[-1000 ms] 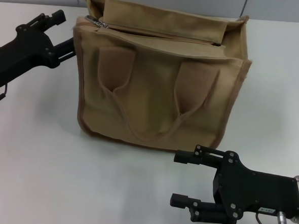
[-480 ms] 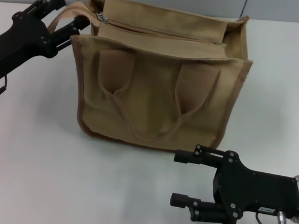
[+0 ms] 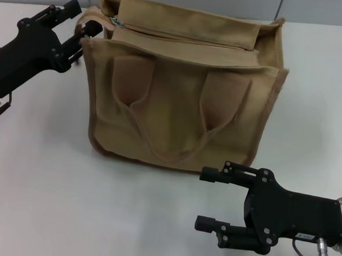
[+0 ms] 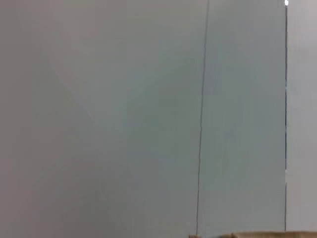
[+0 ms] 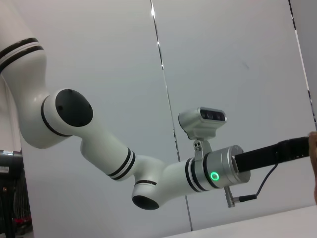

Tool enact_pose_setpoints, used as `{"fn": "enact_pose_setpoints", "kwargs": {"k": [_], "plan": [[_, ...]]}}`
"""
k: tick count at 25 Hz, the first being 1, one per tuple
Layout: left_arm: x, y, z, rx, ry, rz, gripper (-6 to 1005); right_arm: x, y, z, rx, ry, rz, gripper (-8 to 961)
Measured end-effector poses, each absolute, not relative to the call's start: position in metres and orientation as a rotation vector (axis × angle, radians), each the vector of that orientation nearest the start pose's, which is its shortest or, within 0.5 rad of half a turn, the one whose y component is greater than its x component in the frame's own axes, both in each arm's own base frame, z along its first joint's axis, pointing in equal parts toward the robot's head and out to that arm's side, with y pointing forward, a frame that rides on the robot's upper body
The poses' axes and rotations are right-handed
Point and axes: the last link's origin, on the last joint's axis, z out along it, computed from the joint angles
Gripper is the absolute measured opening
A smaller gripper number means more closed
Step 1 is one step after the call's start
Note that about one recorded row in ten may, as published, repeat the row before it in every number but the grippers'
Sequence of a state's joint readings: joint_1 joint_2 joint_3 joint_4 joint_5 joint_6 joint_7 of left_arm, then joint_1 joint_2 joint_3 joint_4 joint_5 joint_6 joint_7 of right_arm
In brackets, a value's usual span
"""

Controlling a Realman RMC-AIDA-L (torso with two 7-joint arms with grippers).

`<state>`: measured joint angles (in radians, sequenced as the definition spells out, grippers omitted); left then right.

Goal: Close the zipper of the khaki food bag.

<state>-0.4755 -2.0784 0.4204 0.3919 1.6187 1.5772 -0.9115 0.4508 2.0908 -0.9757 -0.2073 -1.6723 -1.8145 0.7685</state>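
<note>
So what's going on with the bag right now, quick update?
Left tool at the bag's left top corner, beside the zipper pull. Zipper not yet closed. Right tool open, idle in front of the bag.

The khaki food bag (image 3: 182, 91) fills the middle of the white table (image 3: 45, 196), blocking any straight path across it. Its top panel is unobstructed from above, apart from the left gripper (image 3: 80, 25) crowding the corner by the zipper (image 3: 182, 37) pull. Bare table lies open on the bag's left, right and front sides. The right gripper (image 3: 208, 200), fingers apart, sits low near the bag's front right corner.
</note>
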Motion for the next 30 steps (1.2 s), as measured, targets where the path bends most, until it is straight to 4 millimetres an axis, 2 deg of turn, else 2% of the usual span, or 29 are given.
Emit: {"fn": "enact_pose_setpoints", "kwargs": {"k": [1, 9, 11, 12, 16, 20, 24, 30], "plan": [[-0.281, 0.326, 0.027, -2.138, -0.373, -1.091, 731, 0.248, 0.228, -0.062, -2.81, 0.25, 1.281, 742], [-0.279, 0.326, 0.024, -2.145, -0.374, -1.094, 377, 0.246, 0.229, -0.06, -2.781, 0.229, 1.307, 742], [-0.278, 0.324, 0.024, -2.148, -0.387, -1.126, 281, 0.244, 0.229, -0.055, -2.677, 0.178, 1.37, 742], [-0.278, 0.324, 0.024, -2.148, -0.387, -1.126, 256, 0.244, 0.229, -0.055, -2.677, 0.178, 1.37, 742], [-0.274, 0.323, 0.022, -2.158, -0.442, -1.181, 158, 0.241, 0.231, -0.045, -2.472, 0.07, 1.436, 742], [-0.267, 0.319, 0.02, -2.174, -0.467, -1.256, 59, 0.235, 0.247, -0.032, -2.26, -0.03, 1.445, 742], [-0.256, 0.315, 0.022, -2.202, -0.477, -1.372, 30, 0.223, 0.269, -0.022, -2.116, -0.157, 1.417, 742], [-0.247, 0.313, 0.024, -2.222, -0.498, -1.467, 23, 0.201, 0.299, -0.022, -2.037, -0.382, 1.301, 742]]}}
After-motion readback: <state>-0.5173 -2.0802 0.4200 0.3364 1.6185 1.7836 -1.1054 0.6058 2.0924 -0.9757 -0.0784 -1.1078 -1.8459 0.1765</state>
